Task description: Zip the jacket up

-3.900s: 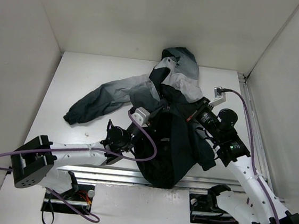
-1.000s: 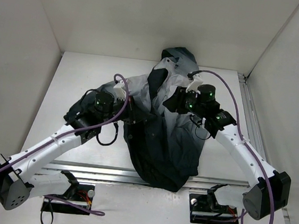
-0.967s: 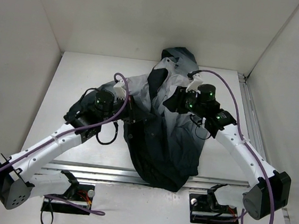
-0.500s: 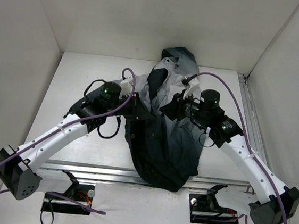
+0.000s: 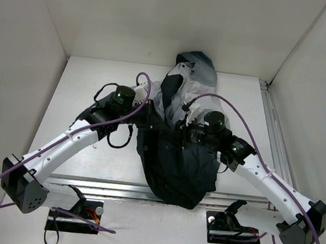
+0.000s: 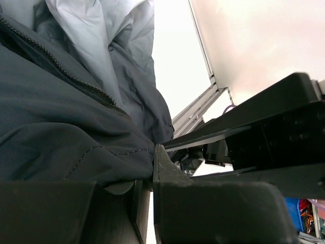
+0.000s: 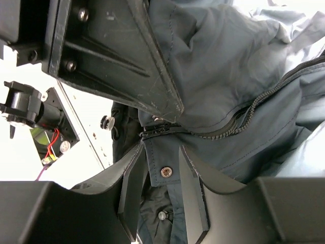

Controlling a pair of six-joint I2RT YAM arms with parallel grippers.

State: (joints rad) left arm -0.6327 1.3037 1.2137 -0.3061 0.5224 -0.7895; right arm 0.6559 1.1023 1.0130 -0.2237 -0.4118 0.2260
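At the middle of the white desk point(image 5: 97, 80) lies the jacket point(image 5: 175, 170), crumpled, with its hood point(image 5: 199, 64) toward 12 o'clock and its dark hem hanging over the desk edge at 6 o'clock. On the jacket's 9 o'clock side the left gripper point(image 6: 152, 152) is pressed together on a fold of dark fabric. The right gripper point(image 7: 162, 152) is over the middle of the jacket with its fingers apart, and a flap with a snap button point(image 7: 165, 172) is between them. I cannot tell if they press it. The zipper point(image 7: 244, 122) runs away from this flap, its teeth not joined.
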